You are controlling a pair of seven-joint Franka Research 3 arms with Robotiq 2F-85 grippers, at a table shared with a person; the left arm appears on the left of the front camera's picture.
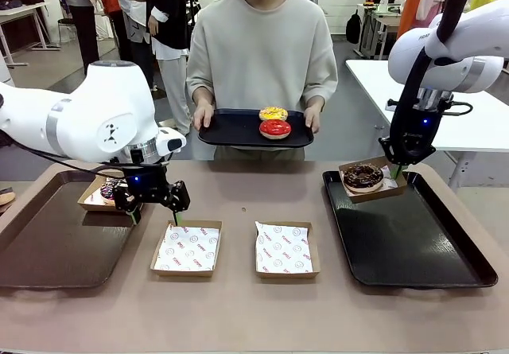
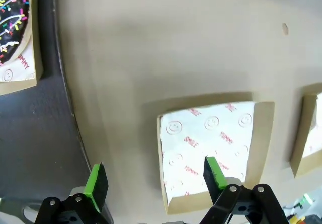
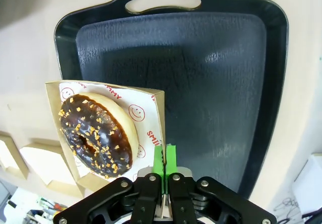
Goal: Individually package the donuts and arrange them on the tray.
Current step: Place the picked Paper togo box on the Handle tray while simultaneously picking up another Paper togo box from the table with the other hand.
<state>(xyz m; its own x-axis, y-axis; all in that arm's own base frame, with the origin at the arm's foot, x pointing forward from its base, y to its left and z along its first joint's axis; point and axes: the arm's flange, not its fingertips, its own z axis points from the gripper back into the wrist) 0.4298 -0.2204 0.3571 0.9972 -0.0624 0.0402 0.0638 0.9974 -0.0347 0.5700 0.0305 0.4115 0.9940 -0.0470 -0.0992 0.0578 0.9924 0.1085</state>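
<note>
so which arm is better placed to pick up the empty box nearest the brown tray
Left. The left gripper is open and hovers right by that empty box, while the right gripper is shut on the chocolate donut's box at the black tray.

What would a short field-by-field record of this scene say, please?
Left gripper: fingers open, above the edge of an empty paper-lined cardboard box
Right gripper: fingers shut on the rim of the filled cardboard box, at a corner of the black plastic tray
Filled box: dark chocolate ring donut
Person: holds a second black tray carrying a yellow-glazed ring donut and a glossy red ring donut
Brown tray: boxed chocolate donut with coloured sprinkles
Table middle: that empty box and a second empty box, side by side
</note>
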